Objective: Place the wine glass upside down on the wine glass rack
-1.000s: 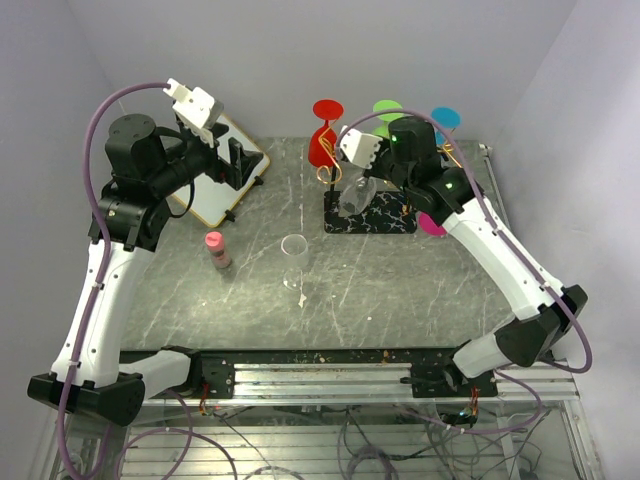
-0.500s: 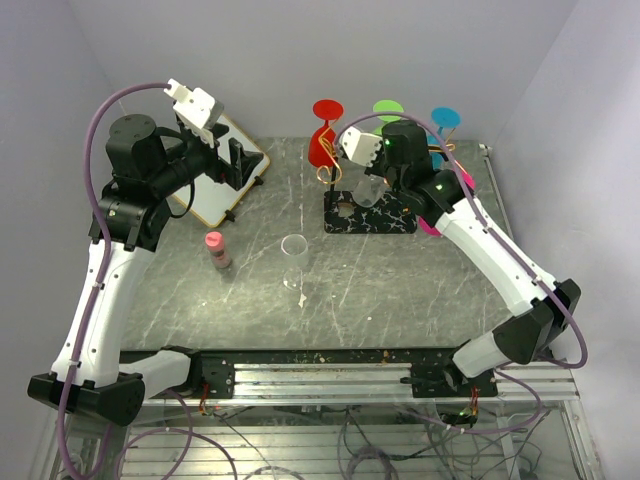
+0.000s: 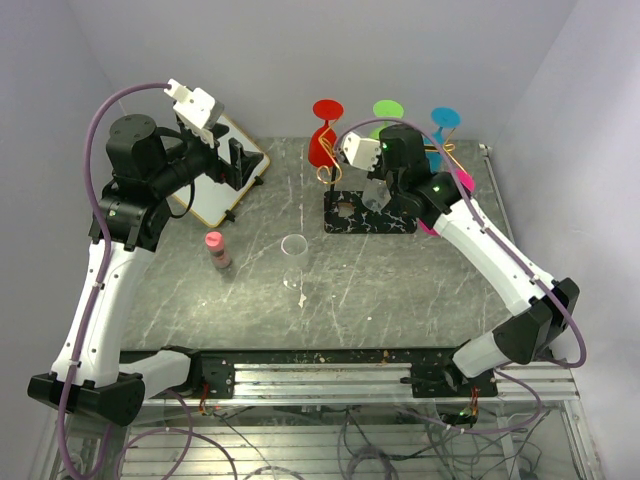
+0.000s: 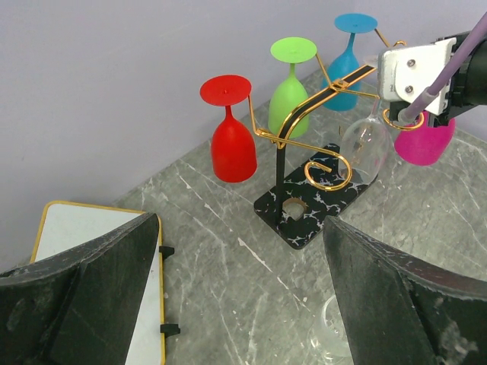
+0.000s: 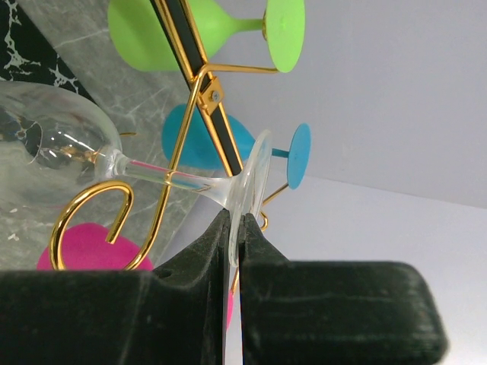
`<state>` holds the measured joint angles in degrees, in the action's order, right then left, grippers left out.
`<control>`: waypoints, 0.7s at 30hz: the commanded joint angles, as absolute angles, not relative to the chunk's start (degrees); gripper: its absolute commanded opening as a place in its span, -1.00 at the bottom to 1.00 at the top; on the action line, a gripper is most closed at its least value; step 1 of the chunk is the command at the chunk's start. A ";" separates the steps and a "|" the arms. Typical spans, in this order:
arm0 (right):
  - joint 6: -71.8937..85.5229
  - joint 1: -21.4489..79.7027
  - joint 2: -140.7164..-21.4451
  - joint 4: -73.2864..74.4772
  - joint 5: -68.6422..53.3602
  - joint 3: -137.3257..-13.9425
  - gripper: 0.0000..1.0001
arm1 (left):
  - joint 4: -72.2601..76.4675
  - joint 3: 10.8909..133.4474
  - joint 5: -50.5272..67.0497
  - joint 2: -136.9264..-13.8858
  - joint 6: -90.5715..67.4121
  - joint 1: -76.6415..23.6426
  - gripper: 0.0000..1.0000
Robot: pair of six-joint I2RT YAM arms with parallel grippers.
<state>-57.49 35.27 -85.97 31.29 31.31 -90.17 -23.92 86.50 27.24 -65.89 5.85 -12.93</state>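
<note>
A: Checking right gripper (image 5: 237, 228): pinched narrow on the foot rim of the wine glass (image 5: 57, 141), with bowl tilted downward and stem laid across a gold scroll.

B: Why grip the foot?

A: Frees stem and bowl to slide along the wire. Judged the one hold that lets the foot end up on top.

B: Where exactly?

A: At the wine glass rack (image 3: 395, 218), about 1 o'clock from desk (image 3: 420, 280) centre in top view. Hanging over the black base, just beside the magenta glass (image 4: 426, 141). Cannot tell whether seated in the slot; looks mid-insertion.

B: Left side?

A: Left gripper (image 4: 240, 274) spread wide, holding nothing, parked at 10 o'clock above the white board (image 4: 68, 228). Probably placed there to stay clear and give its wrist camera a view of the rack.

B: Risks?

A: Tight among red glass (image 4: 232, 144), green glass (image 4: 289, 99) and blue glass (image 4: 350, 68), all hung foot-up. Needs a level slide before release. Ignoring spare clear glass (image 3: 294, 250) upright near desk centre and pink bottle (image 3: 216, 248) at 9 o'clock.
</note>
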 commanded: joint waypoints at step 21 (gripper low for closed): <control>-58.55 34.38 -80.80 37.02 29.84 -87.43 -1.00 | -23.25 85.87 28.34 -65.83 6.37 -12.66 1.00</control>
